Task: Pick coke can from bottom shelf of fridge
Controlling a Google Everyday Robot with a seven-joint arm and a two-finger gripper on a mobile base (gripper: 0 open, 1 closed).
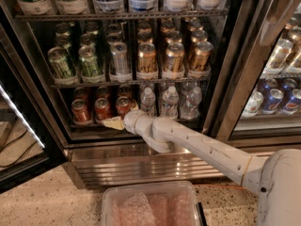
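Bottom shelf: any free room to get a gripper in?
Crowded: coke cans fill the left lanes and water bottles the right, side by side. The only free room is the front strip of the bottom shelf: left of the gripper before the cans, and right of the arm before the bottles.

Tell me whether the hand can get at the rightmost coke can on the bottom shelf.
Probably yes. The hand is at the front of the bottom shelf, right by that coke can, nothing visible between them. A water bottle close beside the can may leave side room tight.
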